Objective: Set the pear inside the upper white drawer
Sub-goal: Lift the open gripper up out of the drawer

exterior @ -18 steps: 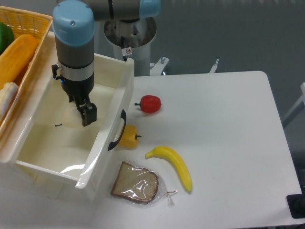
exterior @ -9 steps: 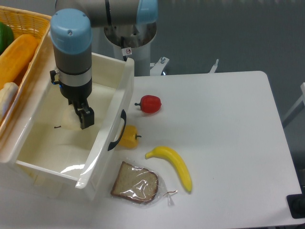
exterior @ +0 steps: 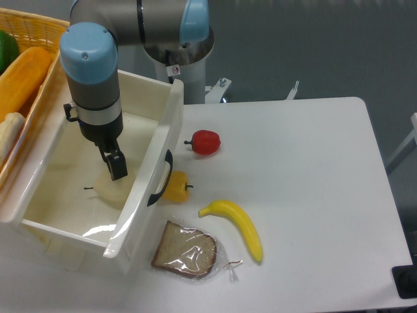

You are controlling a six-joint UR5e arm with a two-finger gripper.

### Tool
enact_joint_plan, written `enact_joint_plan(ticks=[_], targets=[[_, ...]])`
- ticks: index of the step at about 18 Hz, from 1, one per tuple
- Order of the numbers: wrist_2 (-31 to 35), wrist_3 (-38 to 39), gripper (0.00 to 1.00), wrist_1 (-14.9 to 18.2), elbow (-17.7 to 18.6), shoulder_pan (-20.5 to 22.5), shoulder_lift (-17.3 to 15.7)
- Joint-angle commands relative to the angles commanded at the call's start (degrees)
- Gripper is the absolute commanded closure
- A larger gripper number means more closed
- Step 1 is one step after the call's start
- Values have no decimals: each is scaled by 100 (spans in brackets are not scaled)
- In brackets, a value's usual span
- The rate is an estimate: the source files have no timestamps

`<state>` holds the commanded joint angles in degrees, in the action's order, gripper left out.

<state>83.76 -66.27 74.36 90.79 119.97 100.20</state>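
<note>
Your gripper [exterior: 115, 166] hangs inside the upper white drawer [exterior: 156, 140], just over the pear [exterior: 112, 188]; you cannot tell whether its fingers are spread or closed. You can see the pear lying on the drawer floor, stem pointing left, so the placement looks essentially done, leaving only retraction.

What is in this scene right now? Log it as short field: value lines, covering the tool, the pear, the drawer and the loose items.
tool: tool inside the upper white drawer, pointing down, at the pear's top
tool state: cannot tell whether it is open or shut
pear: pear lying on the drawer floor, near the front wall, dark stem pointing left
drawer: pulled open, black handle on its front
basket: wicker basket at upper left, produce inside
table items: red pepper, yellow pepper, banana, wrapped bread slice
</note>
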Motion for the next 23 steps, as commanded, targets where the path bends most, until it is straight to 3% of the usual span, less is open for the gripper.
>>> enact_joint_plan(ticks=[7, 10, 13, 17, 23], targets=[[-44, 79, 0, -87, -720, 316, -184], [-27, 473, 0, -377, -729, 457, -334], [44, 1027, 0, -378, -730, 667, -369], [70, 1160, 0, -326, -589, 1316, -352], [35, 1160, 0, -369, -387, 2240, 113]])
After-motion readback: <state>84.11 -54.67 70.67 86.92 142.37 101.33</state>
